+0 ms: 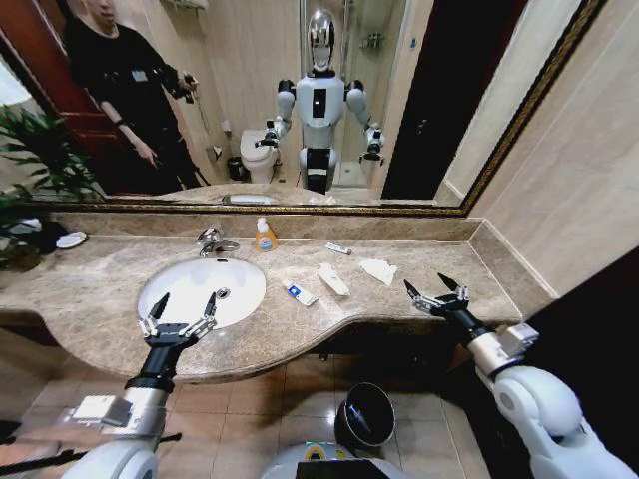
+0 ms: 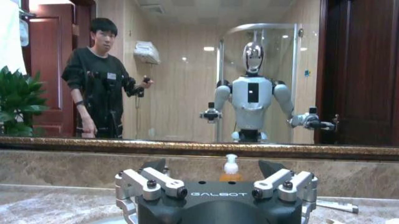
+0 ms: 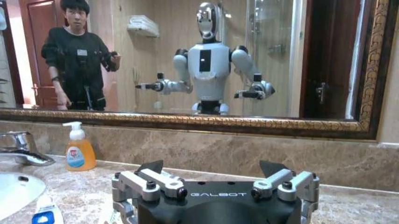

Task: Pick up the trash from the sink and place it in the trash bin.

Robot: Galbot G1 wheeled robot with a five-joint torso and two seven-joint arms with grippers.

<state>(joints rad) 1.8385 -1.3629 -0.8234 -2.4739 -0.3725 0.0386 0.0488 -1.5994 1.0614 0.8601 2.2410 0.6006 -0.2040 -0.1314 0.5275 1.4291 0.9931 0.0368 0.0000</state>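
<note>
Four bits of trash lie on the marble beyond both grippers, not in the sink: tissue, flat packet, blue packet, tube. Left gripper and right gripper hold their fingers apart, empty. Risk imo: thin packets slipping on pinch, bin way down.

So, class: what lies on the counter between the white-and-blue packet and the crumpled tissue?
The flat white packet lies between the white-and-blue packet and crumpled tissue, in the head view.

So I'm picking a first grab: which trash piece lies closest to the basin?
The white-and-blue packet, just beside the sink rim. The flat packet, tissue and tube lie farther off.
</note>
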